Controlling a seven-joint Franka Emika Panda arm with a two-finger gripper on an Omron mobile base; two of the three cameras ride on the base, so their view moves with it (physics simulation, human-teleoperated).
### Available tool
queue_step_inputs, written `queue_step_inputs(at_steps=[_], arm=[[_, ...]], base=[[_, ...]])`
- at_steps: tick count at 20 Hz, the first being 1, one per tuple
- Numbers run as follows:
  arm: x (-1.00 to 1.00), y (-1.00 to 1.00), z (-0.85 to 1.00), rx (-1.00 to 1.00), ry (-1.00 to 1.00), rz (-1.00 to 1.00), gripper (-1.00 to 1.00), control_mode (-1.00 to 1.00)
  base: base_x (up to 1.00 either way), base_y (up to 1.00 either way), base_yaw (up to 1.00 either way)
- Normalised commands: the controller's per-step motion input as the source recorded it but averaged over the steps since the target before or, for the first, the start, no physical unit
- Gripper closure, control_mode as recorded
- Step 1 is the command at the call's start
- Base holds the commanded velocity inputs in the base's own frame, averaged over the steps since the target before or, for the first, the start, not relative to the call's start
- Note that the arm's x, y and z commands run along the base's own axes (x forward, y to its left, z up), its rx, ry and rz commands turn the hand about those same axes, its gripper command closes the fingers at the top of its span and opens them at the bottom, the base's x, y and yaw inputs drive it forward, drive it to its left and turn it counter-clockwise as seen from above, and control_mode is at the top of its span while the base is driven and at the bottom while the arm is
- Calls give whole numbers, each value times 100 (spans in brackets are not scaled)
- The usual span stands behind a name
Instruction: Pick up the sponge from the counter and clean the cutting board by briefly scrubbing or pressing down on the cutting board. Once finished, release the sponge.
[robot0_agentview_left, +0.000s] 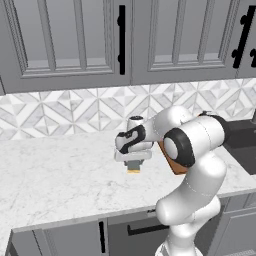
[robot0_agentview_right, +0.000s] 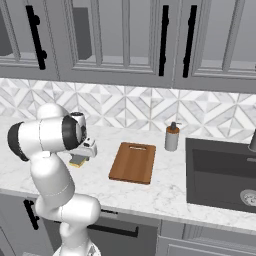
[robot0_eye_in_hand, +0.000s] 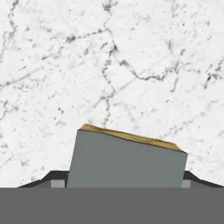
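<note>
Sponge (robot0_eye_in_hand: 127, 162) sits on the tabletop (robot0_agentview_left: 60, 180) directly under our end effector (robot0_agentview_left: 133, 164), between its fingers; can't tell if they're clamped yet. Grasp step; next: lift, carry to cutting board (robot0_agentview_right: 133, 162).

table (robot0_agentview_right: 165, 192): runs along the wall, below the upper cabinets (robot0_agentview_right: 125, 40), above the base cabinets (robot0_agentview_left: 55, 240)
sponge (robot0_agentview_left: 133, 166): on table, left of cutting board, apart from it
gripper (robot0_agentview_left: 133, 161): directly over sponge, a finger tip on either side
cutting board (robot0_agentview_right: 133, 162): flat on table, between sponge and sink
soap dispenser (robot0_agentview_right: 172, 137): upright, behind board's right corner
sink (robot0_agentview_right: 220, 172): set into table, far right
</note>
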Motion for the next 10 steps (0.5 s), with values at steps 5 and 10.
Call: queue_step_inputs(at_steps=[5, 10], arm=[[-23, -18, 47, 0, -2, 0, 100, -100], [-5, -69, 48, 0, 0, 2, 100, -100]], base=[[0, 0, 0], [0, 0, 0]])
